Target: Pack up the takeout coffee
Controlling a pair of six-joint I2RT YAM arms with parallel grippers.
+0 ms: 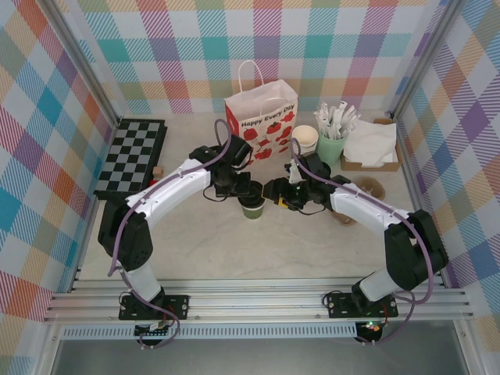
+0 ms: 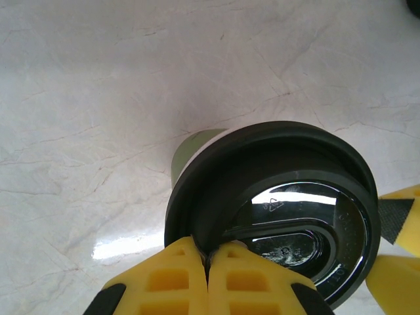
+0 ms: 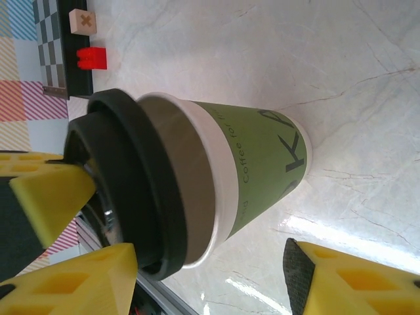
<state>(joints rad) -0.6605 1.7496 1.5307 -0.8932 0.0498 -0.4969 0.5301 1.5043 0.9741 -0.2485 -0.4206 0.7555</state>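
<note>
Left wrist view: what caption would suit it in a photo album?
The left gripper, shut, touches the rim of the black-lidded takeout coffee standing on a pale marbled table.

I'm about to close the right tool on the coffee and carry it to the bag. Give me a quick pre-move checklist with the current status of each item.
1. Takeout coffee upright on the table: ok.
2. Lid on the cup: not ok, it is tilted and off the rim on one side.
3. Right tool open, with a finger on either side of the cup in its wrist view: ok. Whether it touches the cup: cannot tell.
4. Left tool clear of the cup: not ok. It is shut, with its tips at the lid's rim.
5. Paper bag standing upright behind the cup: ok. Whether its mouth is wide enough: cannot tell.
</note>
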